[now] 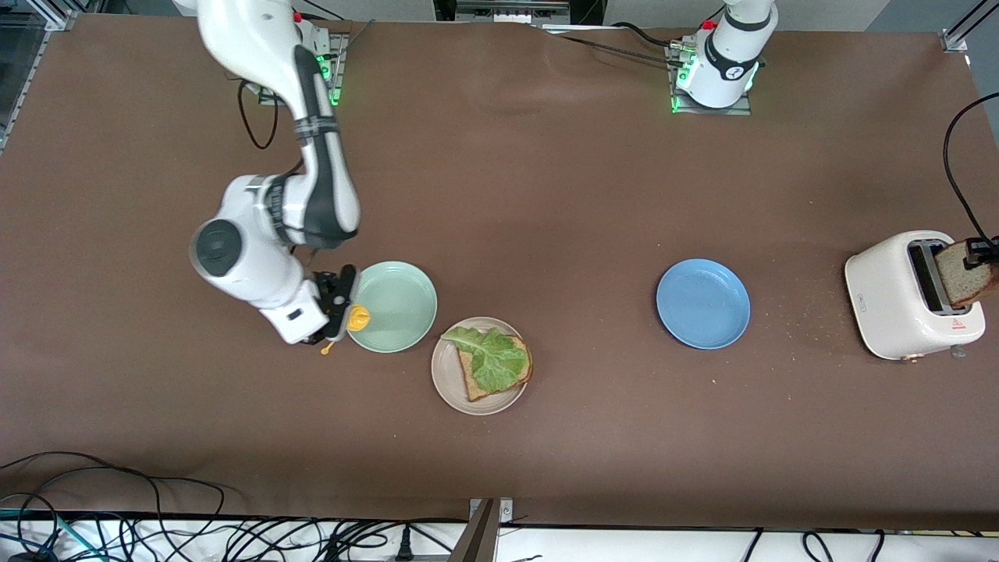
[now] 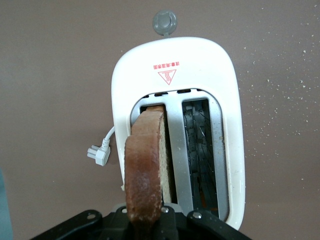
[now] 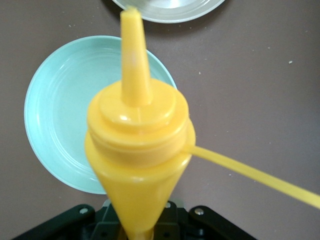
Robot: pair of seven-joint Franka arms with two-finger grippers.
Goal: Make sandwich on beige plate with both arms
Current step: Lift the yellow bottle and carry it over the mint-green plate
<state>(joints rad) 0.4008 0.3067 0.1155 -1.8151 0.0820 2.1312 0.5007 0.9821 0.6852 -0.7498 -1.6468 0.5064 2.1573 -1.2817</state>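
Right gripper (image 1: 337,306): clenched on a yellow bottle (image 1: 357,318), at the edge of the mint plate (image 1: 402,293).
Bottle: nozzle toward the beige plate (image 1: 445,381); its cap strap trails to one side.
Beige plate: just beside the mint plate, nearer the camera; holds 1 bread slice (image 1: 472,380) under lettuce (image 1: 492,361).
Blue plate (image 1: 702,304): toward the left arm's end.
Left gripper (image 1: 977,251): clenched on a 2nd slice (image 1: 961,273), partly in the toaster (image 1: 890,300) slot.
Advice: lift the slice straight up, clear of the slot walls; tip the bottle over the lettuce only.
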